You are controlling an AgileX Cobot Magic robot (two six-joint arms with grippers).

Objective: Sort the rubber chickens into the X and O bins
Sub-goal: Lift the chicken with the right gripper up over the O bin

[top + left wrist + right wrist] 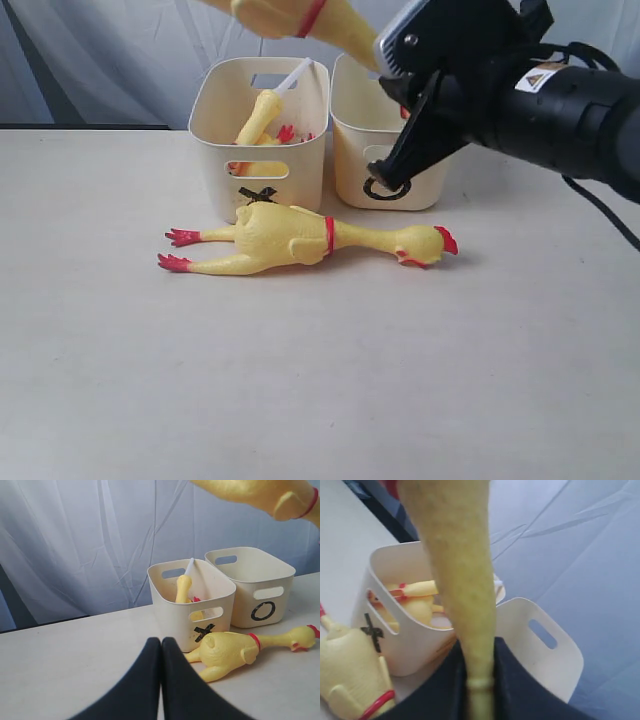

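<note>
Sorting looks half done: small yellow rubber chickens point(262, 115) sit in the cream X tub point(215, 150), one long chicken point(300, 237) lies on the surface point(320, 380) before it, and a second long chicken point(300, 15) is pinched in the right end effector point(479, 680), aloft over the tubs.

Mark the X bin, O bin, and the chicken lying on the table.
X bin point(305, 190): exterior view, front wall.
O bin point(282, 610): left wrist view, front wall.
chicken on the table point(280, 238): exterior view, body.

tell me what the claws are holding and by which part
The right claw holds a long rubber chicken by its neck; the left claw is shut and empty.
</note>
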